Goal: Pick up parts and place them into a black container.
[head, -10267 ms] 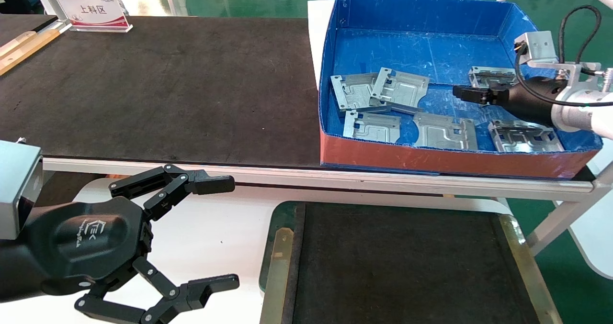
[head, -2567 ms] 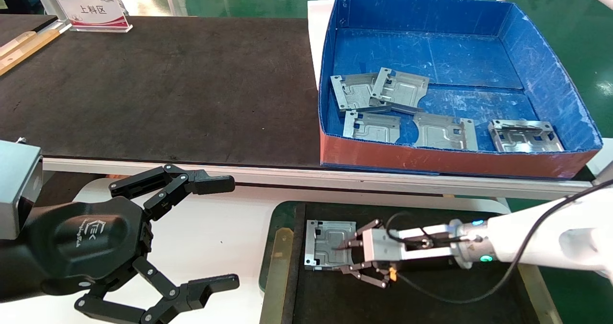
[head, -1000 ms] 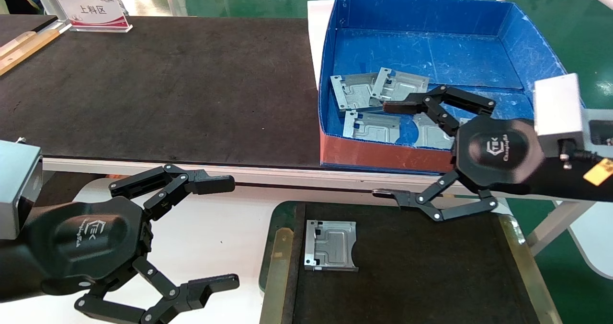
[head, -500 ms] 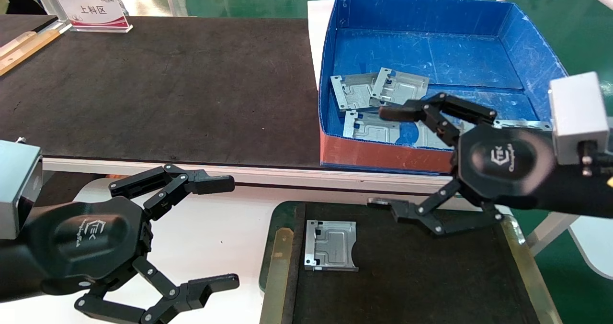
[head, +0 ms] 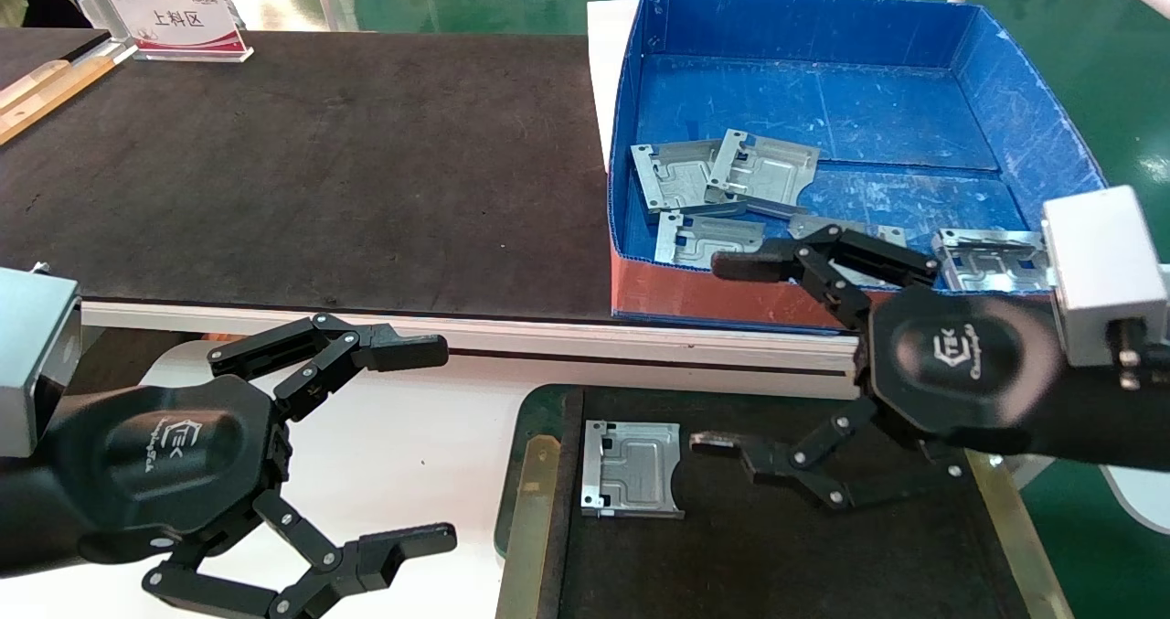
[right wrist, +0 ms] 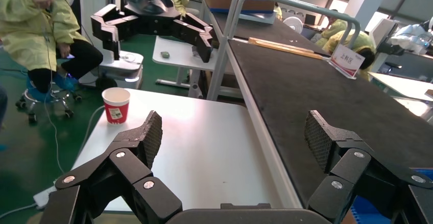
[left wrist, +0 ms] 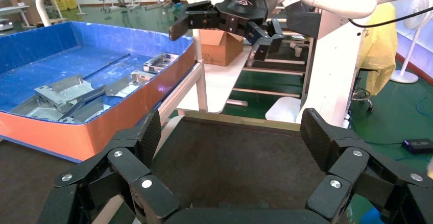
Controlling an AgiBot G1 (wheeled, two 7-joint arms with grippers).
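Right gripper spread wide, empty, hiding box parts behind it; one part beside its lower finger in tray. Left gripper spread, parked.

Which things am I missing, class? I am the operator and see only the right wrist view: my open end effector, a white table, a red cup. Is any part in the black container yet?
Observer: Yes. In the head view, one part lies flat on the floor of the black container, near its left end.
Operator: How many are in the supply box?
Observer: Five parts lie in the blue box; the two at its back left overlap.
Operator: Where is my arm relative to those?
Observer: The right end effector hovers open and empty between the blue box's red front and the container, with one finger above the container floor, to the right of the part.
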